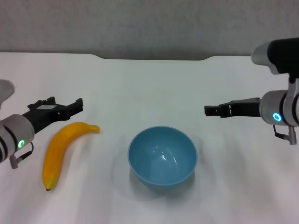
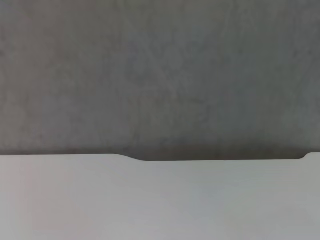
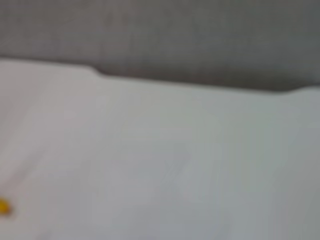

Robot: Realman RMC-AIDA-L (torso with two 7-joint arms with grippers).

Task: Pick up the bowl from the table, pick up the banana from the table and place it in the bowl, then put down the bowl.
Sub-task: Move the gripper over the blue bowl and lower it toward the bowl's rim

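Note:
The light-blue bowl (image 1: pixel 162 156) stands upright and empty on the white table (image 1: pixel 149 84), at the front middle. The yellow-orange banana (image 1: pixel 60 149) lies on the table left of the bowl, its stem pointing toward the bowl. My left gripper (image 1: pixel 67 103) is open and empty, hovering just behind the banana's stem end. My right gripper (image 1: pixel 209 110) hovers behind and to the right of the bowl, pointing left. A small yellow bit of the banana (image 3: pixel 3 206) shows at the edge of the right wrist view. The left wrist view shows only table (image 2: pixel 160 200) and wall.
The table's far edge has a shallow notch (image 1: pixel 154 58) against a grey wall (image 1: pixel 149 23). Bare tabletop lies between the two grippers and behind the bowl.

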